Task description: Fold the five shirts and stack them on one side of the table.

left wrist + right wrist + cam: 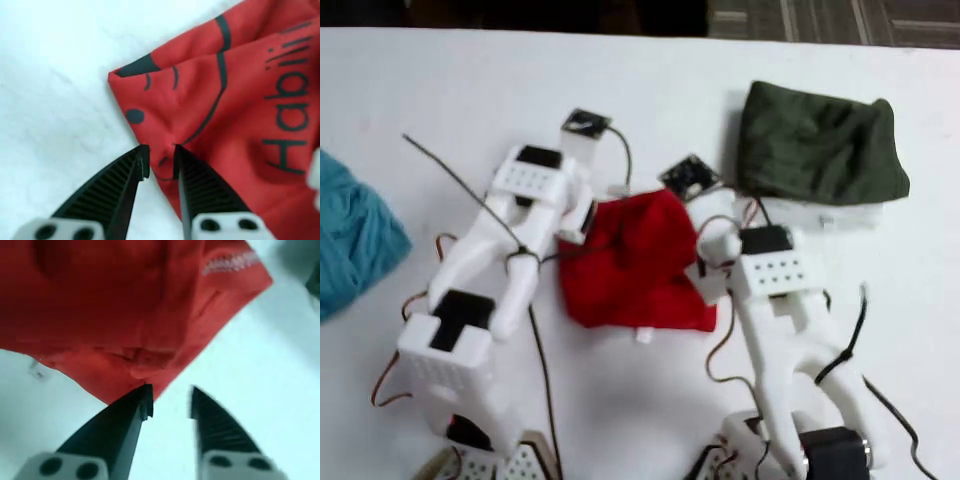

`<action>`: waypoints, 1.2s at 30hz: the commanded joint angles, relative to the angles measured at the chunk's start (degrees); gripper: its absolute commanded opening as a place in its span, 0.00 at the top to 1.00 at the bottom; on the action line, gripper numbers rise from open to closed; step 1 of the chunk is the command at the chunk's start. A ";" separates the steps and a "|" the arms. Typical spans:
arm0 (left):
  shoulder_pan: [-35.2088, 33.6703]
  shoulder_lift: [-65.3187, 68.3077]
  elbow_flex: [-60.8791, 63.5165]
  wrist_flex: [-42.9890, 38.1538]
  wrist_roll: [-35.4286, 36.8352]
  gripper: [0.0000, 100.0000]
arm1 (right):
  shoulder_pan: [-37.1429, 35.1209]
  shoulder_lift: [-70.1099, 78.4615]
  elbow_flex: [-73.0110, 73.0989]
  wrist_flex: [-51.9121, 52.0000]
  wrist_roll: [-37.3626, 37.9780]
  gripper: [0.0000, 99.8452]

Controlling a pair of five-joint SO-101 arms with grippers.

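My left gripper (pixel 159 152) is open over an edge of the red shirt (pixel 200 85), my right gripper (pixel 169 392) gapes beside it, so I reckon lifting could slip that thin hold.

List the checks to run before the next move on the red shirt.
1. Left gripper has hold of the red shirt: not ok, the cloth edge lies unpinched beneath its open fingertips.
2. Right gripper has hold of the shirt: not ok, it is open and the cloth only meets one fingertip.
3. Red shirt lies flat: not ok, it is bunched and creased.
4. Green shirt is out of the way: ok, it lies folded beyond the right arm.
5. Blue shirt is out of the way: ok, it lies at the table's left edge.
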 commanded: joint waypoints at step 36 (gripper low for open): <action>-0.70 -0.26 -1.89 -0.62 0.35 0.89 | -1.98 6.64 -0.70 -10.33 -2.55 0.98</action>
